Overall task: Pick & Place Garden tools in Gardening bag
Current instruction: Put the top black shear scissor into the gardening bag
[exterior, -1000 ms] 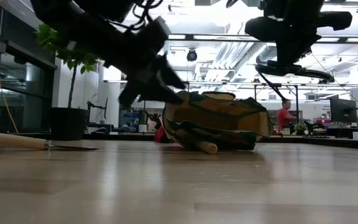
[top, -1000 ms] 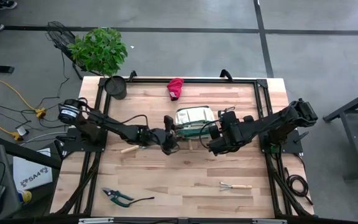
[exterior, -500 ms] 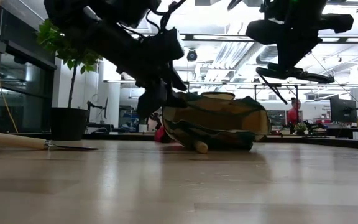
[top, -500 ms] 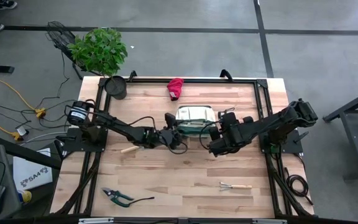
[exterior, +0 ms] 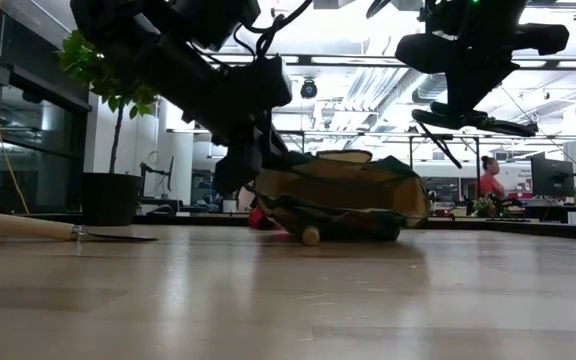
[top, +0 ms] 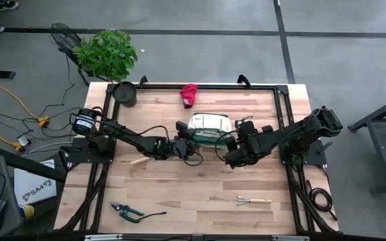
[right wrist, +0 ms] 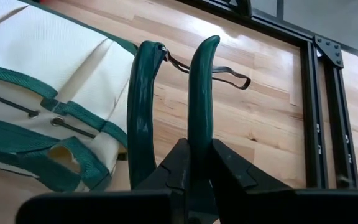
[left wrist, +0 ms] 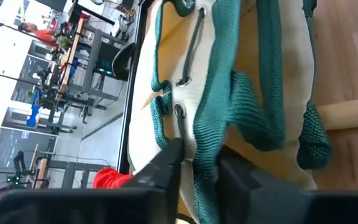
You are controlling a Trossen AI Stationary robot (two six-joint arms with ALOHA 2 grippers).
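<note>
The tan gardening bag [top: 210, 126] with green trim lies on its side at mid-table. A wooden handle [exterior: 309, 235] sticks out of it. My left gripper [top: 187, 142] is at the bag's left end, shut on its green trim. My right gripper [top: 228, 154] hovers just right of the bag, shut on green-handled pruners [right wrist: 166, 106]. A second pair of pruners [top: 126, 211] and a mini rake [top: 253, 199] lie near the front edge. The trowel [top: 139, 160] lies under my left arm. The red glove [top: 189, 95] lies at the far edge. My left gripper pinches a green webbing band [left wrist: 205, 146] on the bag's side between its two fingers. It comes from the table's left, slanting a little downward. The bag rests on its side on the table. My right gripper pinches the pruners near where the two green handles [right wrist: 199, 134] meet. The handles stick out forward past the fingers. The pruners are lifted clear of the table; the blade end is hidden behind the fingers.
A black pot [top: 124, 94] stands at the far left corner, with a leafy plant [top: 107, 53] growing in it. A black frame [top: 280, 100] runs round the table top. There is bare wood between the bag and the front edge.
My left gripper has moved a little toward the far edge at the bag's left end, tipped downward, and shut on the green trim. The bag has shifted a little, and the wooden handle sticking out of it has swung toward the left.
</note>
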